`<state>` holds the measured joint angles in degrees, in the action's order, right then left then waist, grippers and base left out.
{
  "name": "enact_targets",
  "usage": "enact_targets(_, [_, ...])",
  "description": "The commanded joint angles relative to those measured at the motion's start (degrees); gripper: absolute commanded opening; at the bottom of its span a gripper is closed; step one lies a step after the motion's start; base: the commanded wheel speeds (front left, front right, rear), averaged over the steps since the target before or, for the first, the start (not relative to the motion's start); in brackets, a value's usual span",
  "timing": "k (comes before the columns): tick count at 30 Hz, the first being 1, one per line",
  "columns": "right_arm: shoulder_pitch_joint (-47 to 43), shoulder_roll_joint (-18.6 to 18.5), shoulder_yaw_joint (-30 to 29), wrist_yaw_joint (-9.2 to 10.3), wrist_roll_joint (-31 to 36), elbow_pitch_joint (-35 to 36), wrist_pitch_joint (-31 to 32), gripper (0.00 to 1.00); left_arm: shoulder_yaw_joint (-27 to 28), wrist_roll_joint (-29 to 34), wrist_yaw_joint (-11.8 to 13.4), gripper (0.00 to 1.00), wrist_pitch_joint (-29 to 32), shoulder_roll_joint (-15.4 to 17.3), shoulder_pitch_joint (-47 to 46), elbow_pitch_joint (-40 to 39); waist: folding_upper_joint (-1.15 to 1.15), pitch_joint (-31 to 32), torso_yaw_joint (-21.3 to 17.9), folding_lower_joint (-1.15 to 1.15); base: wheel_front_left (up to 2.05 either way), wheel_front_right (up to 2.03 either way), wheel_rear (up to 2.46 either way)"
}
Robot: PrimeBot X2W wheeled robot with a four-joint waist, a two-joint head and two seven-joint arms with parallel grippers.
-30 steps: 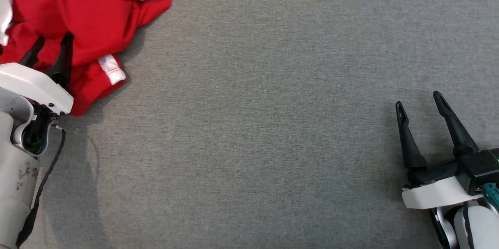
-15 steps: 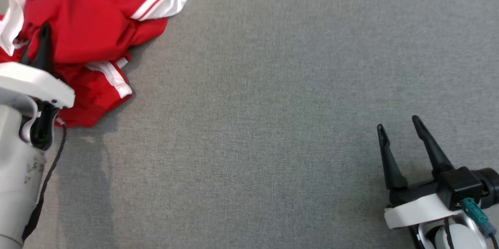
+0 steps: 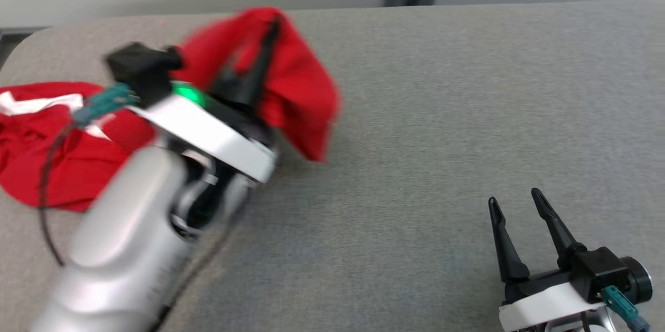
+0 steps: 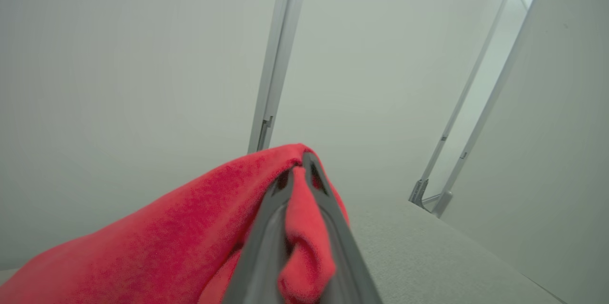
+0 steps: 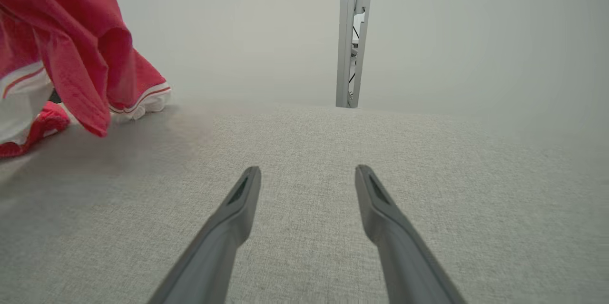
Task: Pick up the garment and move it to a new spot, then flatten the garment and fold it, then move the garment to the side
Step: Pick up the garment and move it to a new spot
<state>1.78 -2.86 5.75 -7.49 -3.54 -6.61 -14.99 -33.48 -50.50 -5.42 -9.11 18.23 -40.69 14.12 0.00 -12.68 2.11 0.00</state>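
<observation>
My left tool (image 4: 297, 163) is clamped on a fold of the red garment (image 3: 304, 88). Its fingers point up and away from me and hold that end above the grey surface (image 3: 441, 114). The garment hangs down from the raised fold; another red garment lies in a crumpled heap at the surface's far left, where white trim shows. The head view blurs the held garment. My right tool (image 3: 514, 202) sits at the near right, fingers apart, gripping nothing.

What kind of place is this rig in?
Probably a lab or test room: a grey fabric-topped table, a bare pale wall, a metal post behind it, and a red garment as workpiece.
</observation>
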Motion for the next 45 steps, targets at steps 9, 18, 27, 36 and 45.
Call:
enact_targets(9, [1.2, -0.1, 2.1, -0.01, -3.6, -0.3, -0.3, 1.0, -4.9, -2.1, 6.8, 0.0, 6.8, -5.4, 4.2, -14.6, 0.0, 0.7, -11.5, 0.0, 0.0, 0.0, 0.0])
enact_targets(18, [0.7, -0.1, 3.4, -0.01, -5.2, -0.9, -0.3, 1.0, -7.3, -0.8, 6.9, 0.0, 5.6, -5.6, 7.7, 7.7, 0.0, -0.1, -17.0, 0.0, 0.0, 0.0, 0.0])
enact_targets(27, [-1.0, -0.1, 2.3, -0.01, -5.3, -0.7, -0.3, 1.0, -9.1, 1.9, 1.6, 1.0, -4.1, -8.5, 8.8, 25.5, 0.0, 1.5, -16.3, 0.0, 0.0, 0.0, 0.0])
enact_targets(36, [-5.0, -0.1, -3.9, -0.01, 2.4, 2.8, -0.3, 1.0, 4.2, 14.4, 7.1, 1.0, -6.1, -5.5, 24.8, 9.4, 0.0, 9.7, -9.5, 0.0, 0.0, 0.0, 0.0])
enact_targets(45, [-7.8, -0.2, -7.1, -0.01, 5.8, 4.6, -0.3, 1.0, 20.6, 26.4, 8.1, 1.0, -6.1, -7.1, 46.0, -4.9, 0.0, 14.3, -3.0, 0.0, 0.0, 0.0, 0.0])
